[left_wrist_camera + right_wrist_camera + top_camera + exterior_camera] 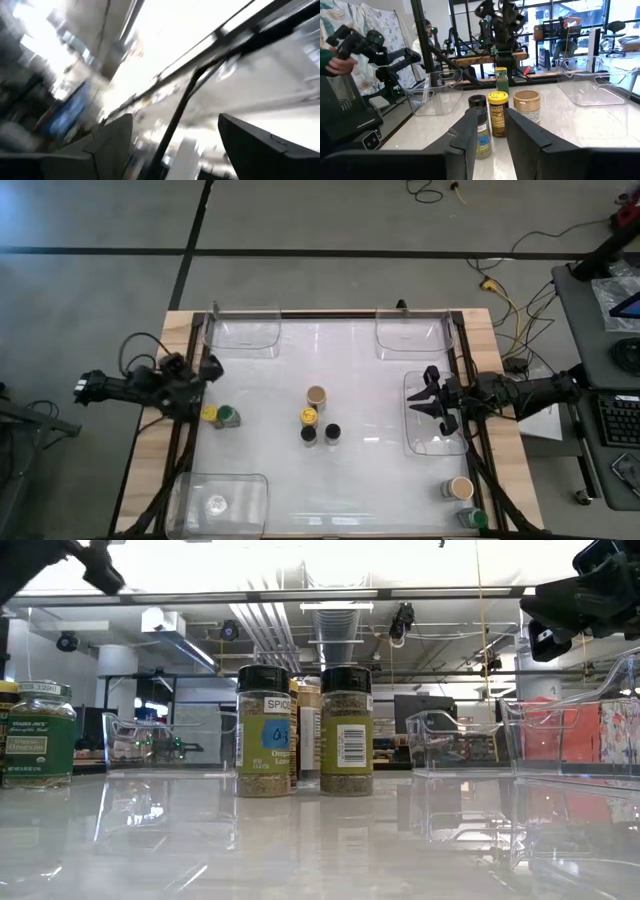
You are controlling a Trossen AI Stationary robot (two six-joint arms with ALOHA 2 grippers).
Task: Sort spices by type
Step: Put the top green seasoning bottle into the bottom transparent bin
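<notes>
Four jars sit mid-table: tan-lid jar point(316, 395), yellow-lid jar point(309, 416), two black-lid jars point(320, 434) just in front; green-lid jar point(228, 417) near left edge, by left gripper point(211, 367), jaws apart, empty; right gripper point(429, 394) over right-side clear tray point(413, 442), jaws apart w/ nothing between; another tan jar point(460, 488) at front-right corner.
</notes>
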